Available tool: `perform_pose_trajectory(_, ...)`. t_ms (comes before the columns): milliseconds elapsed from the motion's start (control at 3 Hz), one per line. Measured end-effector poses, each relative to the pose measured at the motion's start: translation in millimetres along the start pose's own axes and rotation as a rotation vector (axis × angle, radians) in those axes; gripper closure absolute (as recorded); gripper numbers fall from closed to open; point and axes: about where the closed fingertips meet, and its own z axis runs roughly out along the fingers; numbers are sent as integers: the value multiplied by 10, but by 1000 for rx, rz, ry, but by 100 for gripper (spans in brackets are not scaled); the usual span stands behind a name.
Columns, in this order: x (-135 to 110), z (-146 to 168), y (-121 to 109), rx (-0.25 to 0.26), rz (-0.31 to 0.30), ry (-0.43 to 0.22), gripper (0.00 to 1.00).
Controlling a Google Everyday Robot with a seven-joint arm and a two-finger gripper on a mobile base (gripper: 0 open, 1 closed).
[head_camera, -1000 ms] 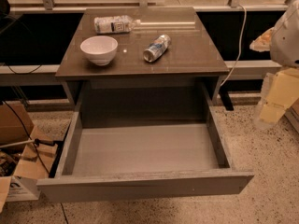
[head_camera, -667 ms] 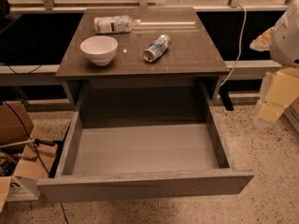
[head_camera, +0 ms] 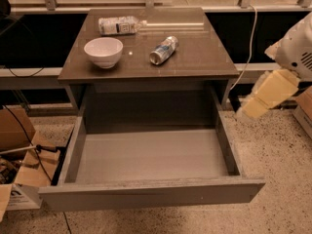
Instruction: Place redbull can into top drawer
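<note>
The redbull can point(head_camera: 163, 50) lies on its side on the brown table top point(head_camera: 204, 57), right of centre, silver and blue. The top drawer point(head_camera: 151, 191) is pulled wide open below the table top, and its grey inside is bare. My gripper point(head_camera: 255, 106) hangs on the white arm point(head_camera: 298, 52) at the right edge of the camera view. It is beside the table's right front corner, off the table, well to the right of the can and above the floor. It holds nothing that I can see.
A white bowl point(head_camera: 103, 51) stands on the table's left side. A clear plastic bottle point(head_camera: 119, 25) with a white label lies at the back left. Cardboard boxes point(head_camera: 22, 179) and cables sit on the floor at the left. A white cable point(head_camera: 252, 33) hangs at the right.
My gripper has moved a little to the left, toward the table's right side, and is more tilted. The can, bowl, bottle and drawer have not moved.
</note>
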Motion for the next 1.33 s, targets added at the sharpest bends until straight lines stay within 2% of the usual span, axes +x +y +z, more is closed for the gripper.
perform_pose_trajectory(333, -335, 327, -252, 49, 35, -87, 0)
perform_pose_trajectory(667, -337, 317, -253, 51, 35, -89, 0)
perform_pose_trajectory(1000, -469, 477, -284, 74, 116, -128, 0)
perform_pose_trajectory(1333, -838, 850, -455, 110, 238, -218, 0)
